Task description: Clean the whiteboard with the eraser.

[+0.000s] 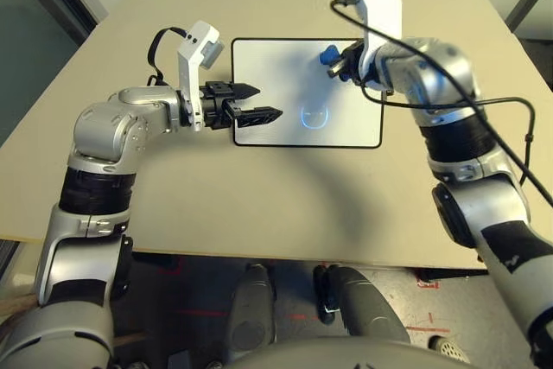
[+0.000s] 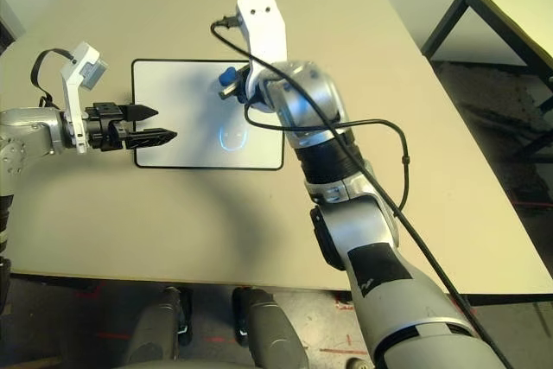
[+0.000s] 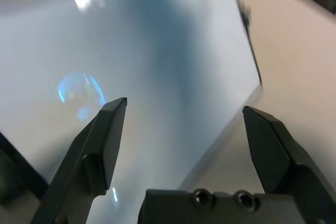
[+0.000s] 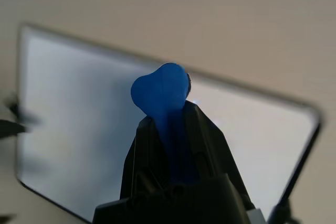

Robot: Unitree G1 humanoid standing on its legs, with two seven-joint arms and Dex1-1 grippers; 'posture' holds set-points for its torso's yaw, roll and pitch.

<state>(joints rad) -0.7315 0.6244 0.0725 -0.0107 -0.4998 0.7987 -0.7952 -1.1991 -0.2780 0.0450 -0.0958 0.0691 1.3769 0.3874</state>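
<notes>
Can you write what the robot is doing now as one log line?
right gripper: shut on eraser above whiteboard | left gripper: open at board's left edge | blue ring: light reflected in board

The whiteboard (image 1: pixel 285 66) is smooth and glossy (light glints off it); the eraser (image 4: pixel 160 90) looks matt, the table (image 1: pixel 259 205) matt beige.

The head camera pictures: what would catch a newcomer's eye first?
The bright blue eraser, pinched in the right gripper above the far part of the whiteboard. Next, the faint blue ring of light reflected in the board, and the left gripper, open over its left edge.
</notes>
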